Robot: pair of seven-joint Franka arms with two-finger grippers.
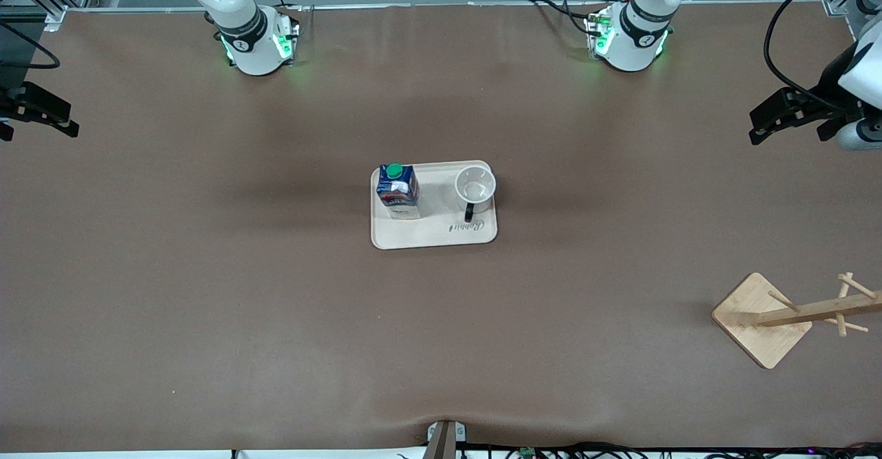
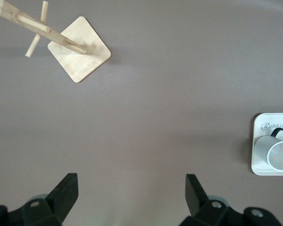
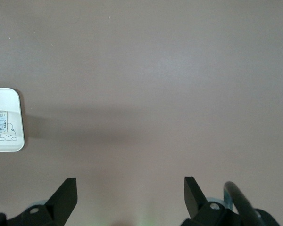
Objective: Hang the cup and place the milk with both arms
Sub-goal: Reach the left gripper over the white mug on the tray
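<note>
The cup, a small white mug with a black loop handle, stands upright on a pale cream rectangular tray in the middle of the brown counter. Its open mouth faces up and its handle points toward the front camera, just above a black script word printed on the tray. The left wrist view also catches the cup at the corner of the tray.

The milk, a small dark blue rectangular carton with a round green cap, stands upright on the same tray, beside the cup and toward the right arm's end of the counter. The two are apart, with bare tray between them.

A light wooden mug rack with a square base, a slanted-looking post and short pegs sits near the left arm's end of the counter, well apart from the tray and nearer to the front camera. The left wrist view shows it too.

The left gripper, black and two-fingered, hangs over the left arm's end of the counter, its fingers spread wide with nothing between them. The right gripper hangs over the right arm's end of the counter, likewise spread open and empty, its fingers framing only bare brown surface. Both grippers are well away from the tray.
</note>
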